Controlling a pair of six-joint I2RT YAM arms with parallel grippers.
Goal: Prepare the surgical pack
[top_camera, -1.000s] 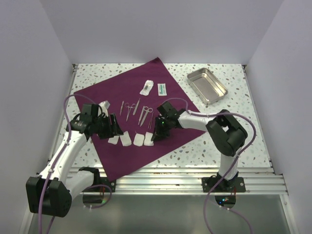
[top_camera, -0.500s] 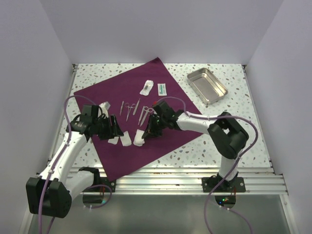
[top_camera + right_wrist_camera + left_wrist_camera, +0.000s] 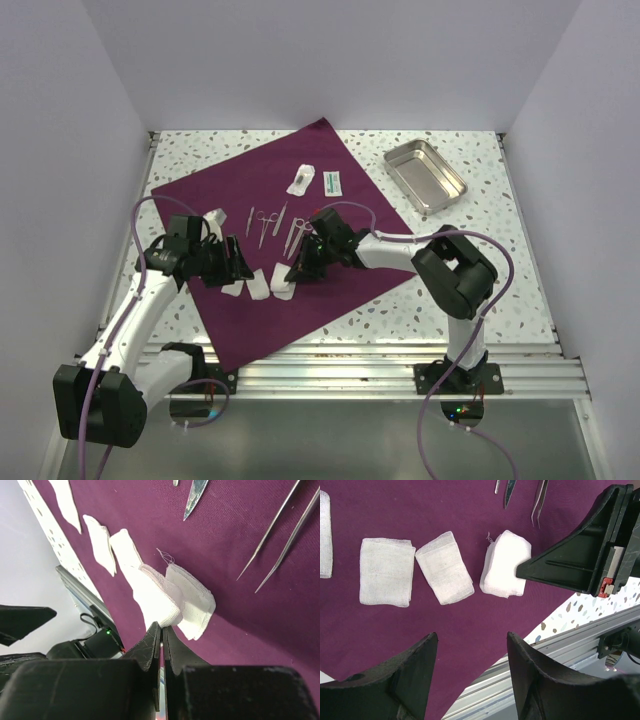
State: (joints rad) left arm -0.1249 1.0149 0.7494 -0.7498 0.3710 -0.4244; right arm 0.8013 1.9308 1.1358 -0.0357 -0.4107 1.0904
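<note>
**Drape flat, right tips at the gauze row**

The surgical pack (image 3: 230,180) lies spread as a single sheet, turned corner-on to the arms. Its near corner reaches the metal rail (image 3: 380,360) at the front of the table (image 3: 500,280); its right corner stops short of the steel tray (image 3: 427,175).

At least four gauze squares sit in a row on the near half.

The right gripper (image 3: 161,630) has its fingers pressed together, with the tips against the rumpled edge of the right square. I cannot tell whether any fabric is caught.

The left gripper (image 3: 472,640) is spread and holds nothing, over the left part of the row.

The instruments (image 3: 262,222) lie beyond the row.
</note>
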